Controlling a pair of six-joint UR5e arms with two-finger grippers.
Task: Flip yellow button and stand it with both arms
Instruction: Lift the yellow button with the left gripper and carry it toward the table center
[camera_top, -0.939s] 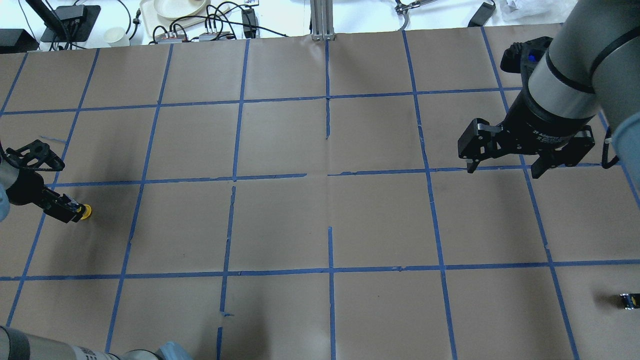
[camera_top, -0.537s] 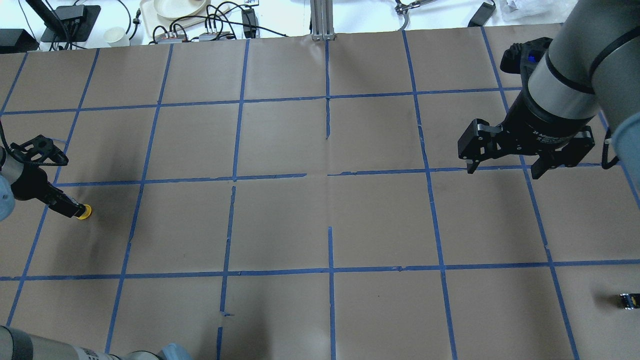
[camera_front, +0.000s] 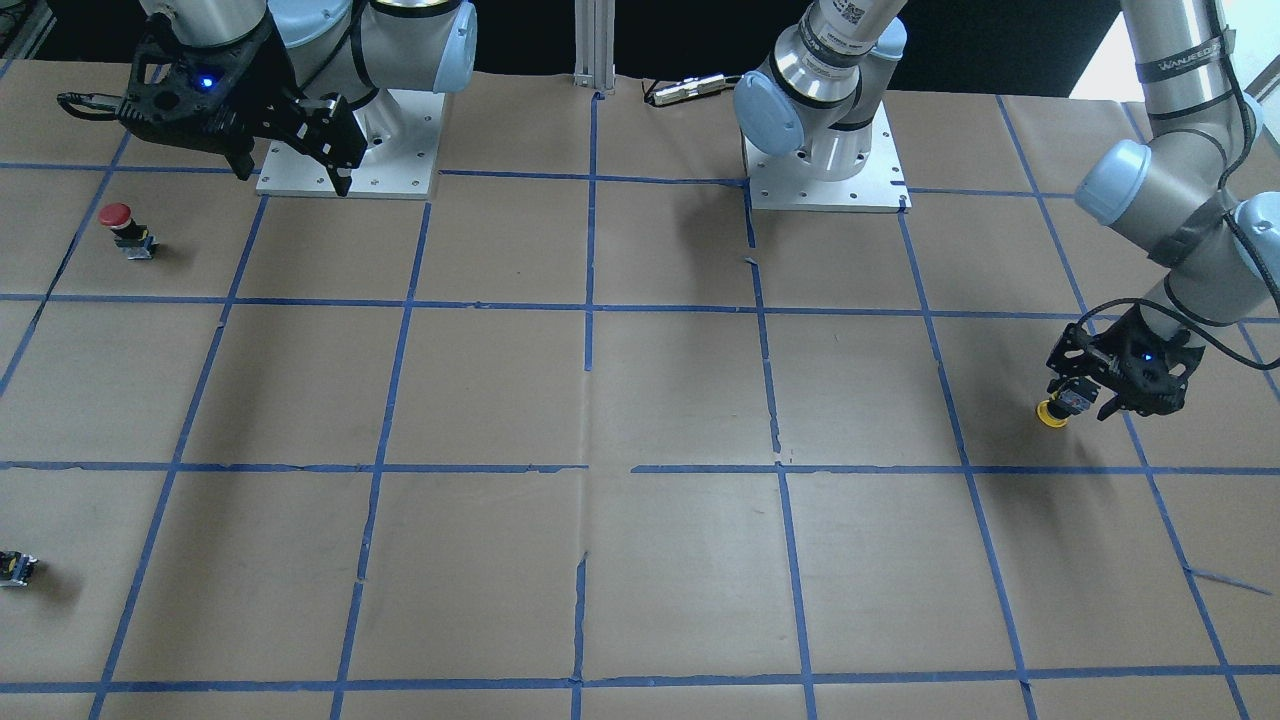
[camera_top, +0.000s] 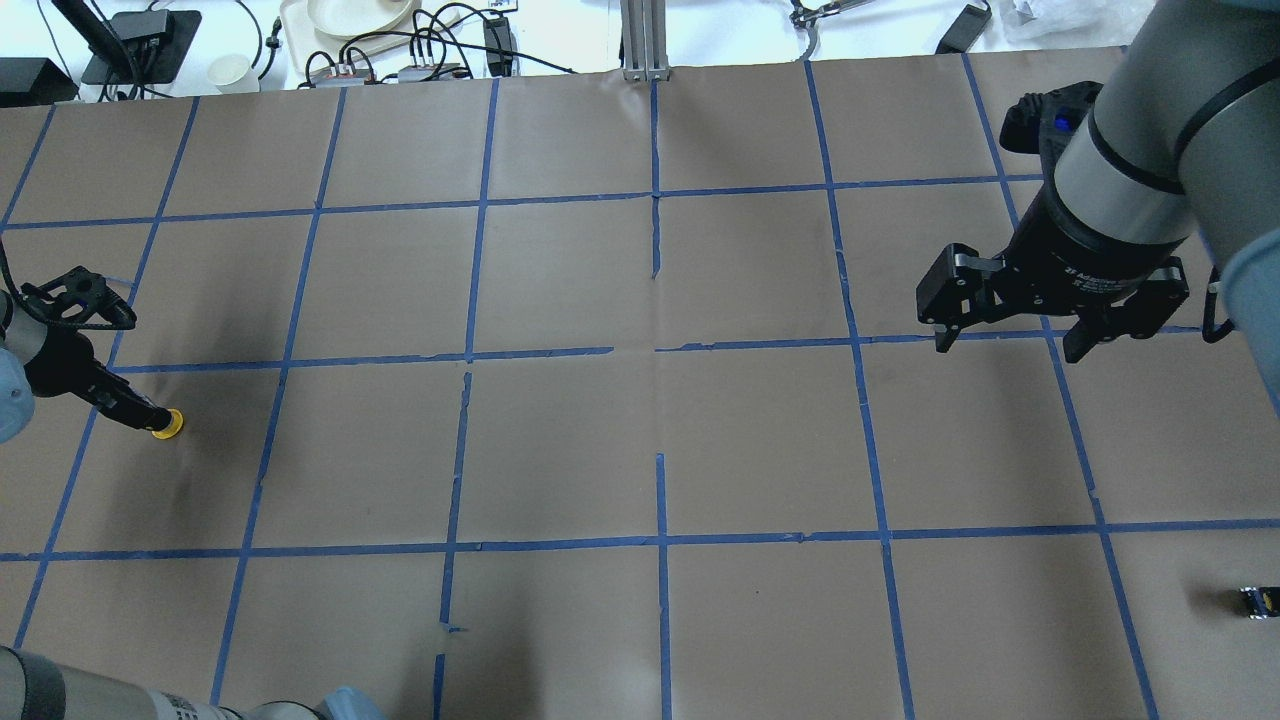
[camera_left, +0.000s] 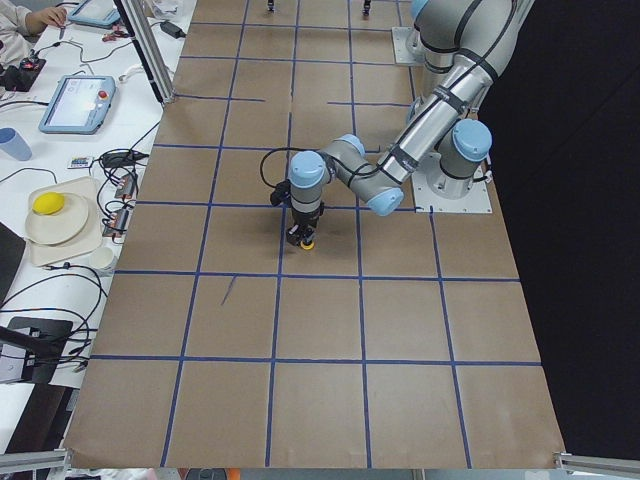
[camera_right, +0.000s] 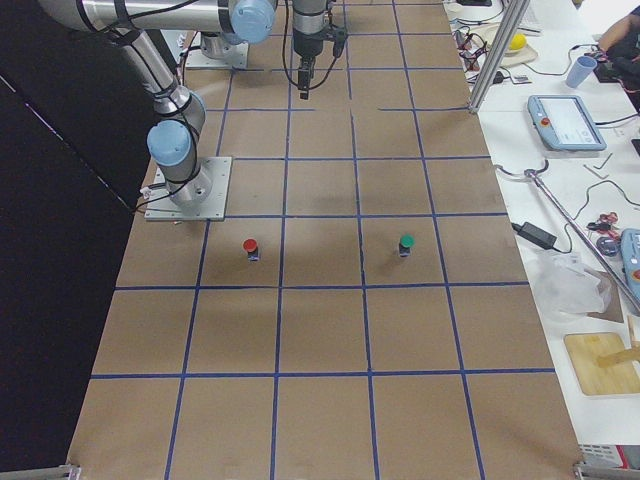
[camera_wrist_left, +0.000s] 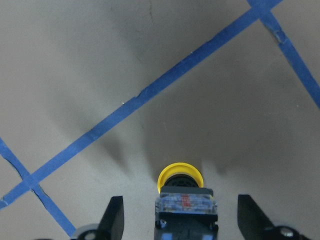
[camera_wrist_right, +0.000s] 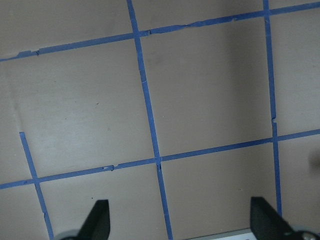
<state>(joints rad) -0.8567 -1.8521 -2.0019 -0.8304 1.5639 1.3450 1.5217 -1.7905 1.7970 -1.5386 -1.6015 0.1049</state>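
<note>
The yellow button is at the table's far left, cap low on the paper and black-and-grey body raised toward my left gripper. In the left wrist view the cap points away and the body sits between the fingertips, with a gap on each side. That gripper is open and tilted down over the button, as the front view and left view show. My right gripper is open and empty, high over the right side of the table, far from the button.
A red-capped button stands near the right arm's base plate. A green-capped button stands well away from it. The small dark part at the right edge of the top view is the red-capped button's body. Cables and dishes lie beyond the far edge.
My left gripper has shifted slightly over the button and begun to close. The button has stayed in place. The right gripper has barely moved.
</note>
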